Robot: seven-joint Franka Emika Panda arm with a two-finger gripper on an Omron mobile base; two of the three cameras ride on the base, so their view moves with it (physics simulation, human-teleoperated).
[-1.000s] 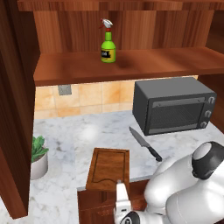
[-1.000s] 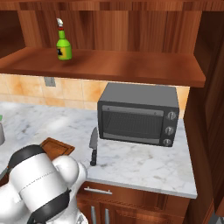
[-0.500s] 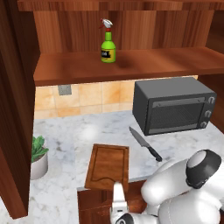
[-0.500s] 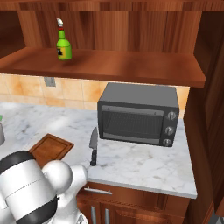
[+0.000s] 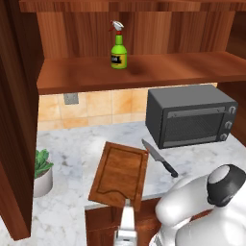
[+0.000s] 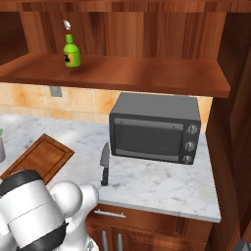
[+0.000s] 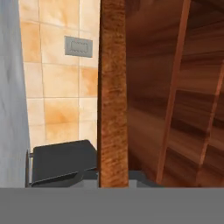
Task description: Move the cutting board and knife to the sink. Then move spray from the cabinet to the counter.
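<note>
My gripper (image 5: 127, 211) is clamped on the near edge of the cutting board (image 5: 120, 174); the knife (image 5: 159, 157) lies beside it on the worktop (image 5: 67, 153).

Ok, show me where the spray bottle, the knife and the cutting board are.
spray bottle (image 5: 118, 56): left base view, green body.
knife (image 6: 104, 159): right base view, grey blade.
cutting board (image 5: 120, 172): left base view, middle of top face.

One cutting board (image 5: 120, 175), one knife (image 5: 159, 157), one spray (image 5: 118, 47) bottle, one toaster oven (image 5: 191, 116) with three knobs, one potted plant (image 5: 41, 172), one wall outlet (image 5: 71, 98), one cabinet (image 5: 134, 72) shelf, one counter (image 5: 67, 153). Board count repeats just ahead of the hand, edge-on.
</note>
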